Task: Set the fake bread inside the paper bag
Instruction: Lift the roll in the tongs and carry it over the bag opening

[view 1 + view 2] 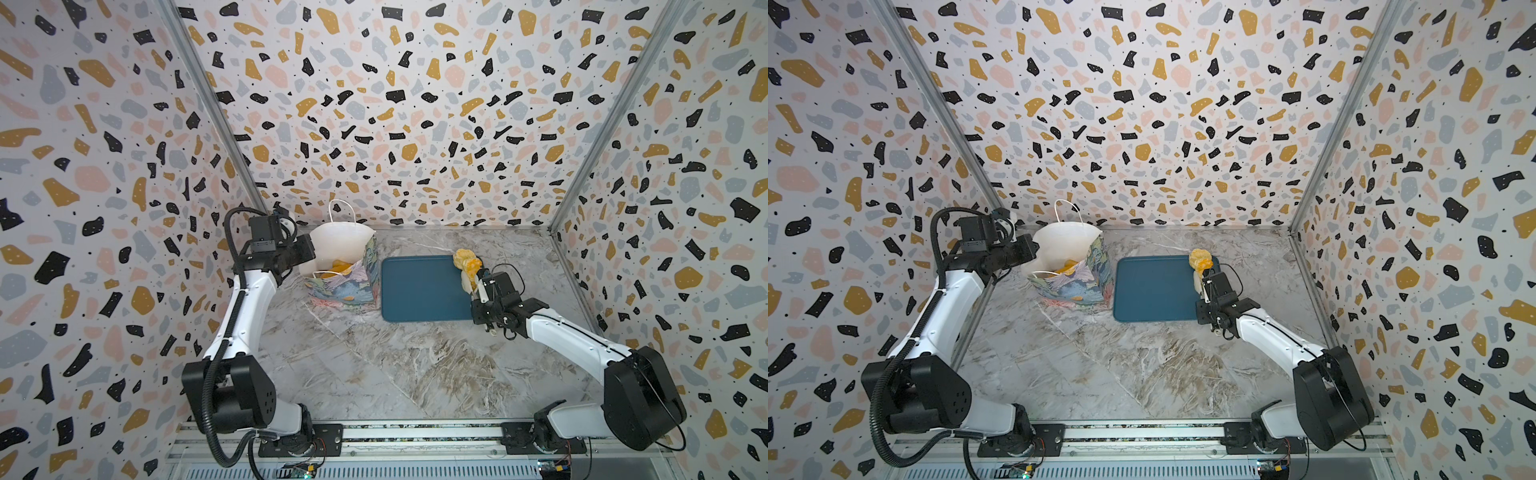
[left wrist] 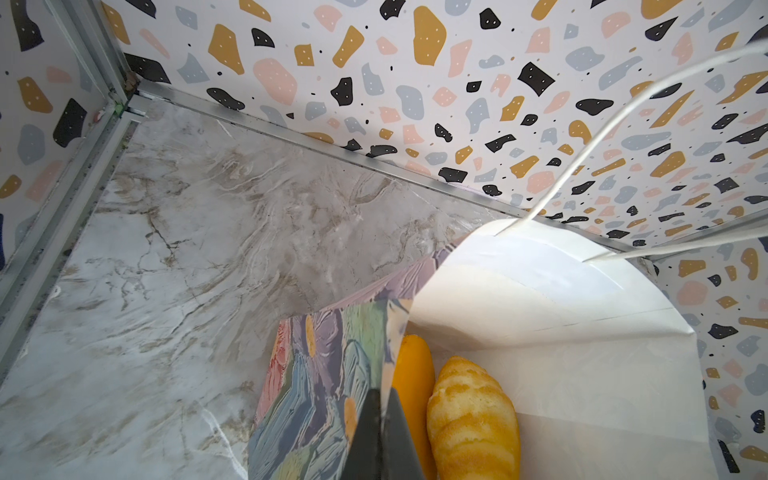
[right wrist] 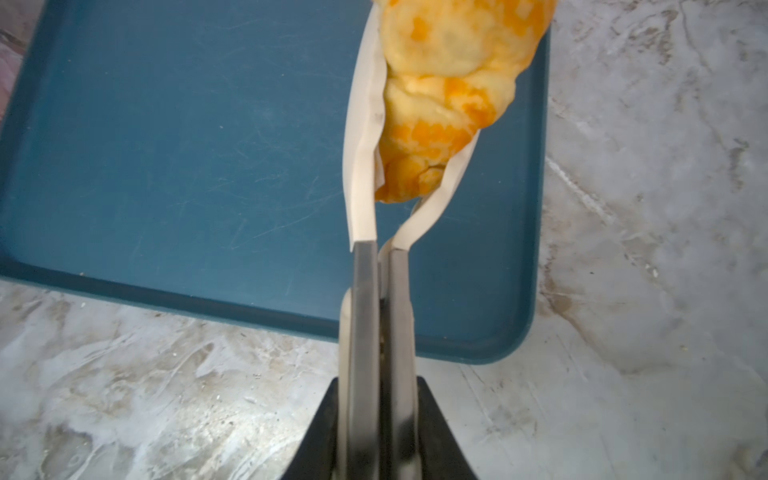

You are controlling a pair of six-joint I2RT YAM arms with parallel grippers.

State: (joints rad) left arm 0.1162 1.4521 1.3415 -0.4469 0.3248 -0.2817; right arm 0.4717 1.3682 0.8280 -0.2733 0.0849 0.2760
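The paper bag (image 1: 345, 286) stands upright at the back left, flowered outside and white inside. My left gripper (image 2: 380, 419) is shut on its left rim, the bag wall pinched between the jaws. Inside lie a striped roll (image 2: 473, 419) and a smooth orange bread (image 2: 411, 374). My right gripper (image 3: 380, 390) is shut on the metal handles of white-tipped tongs (image 3: 361, 166). The tongs clamp a pale bumpy fake bread (image 3: 449, 83), which hangs over the right end of the tray in both top views (image 1: 467, 262) (image 1: 1200, 259).
A flat dark-blue tray (image 1: 419, 291) lies to the right of the bag, with its bare surface under the tongs (image 3: 187, 145). The bag's white cord handle (image 1: 341, 210) stands up by the back wall. Patterned walls close in the marble table on three sides.
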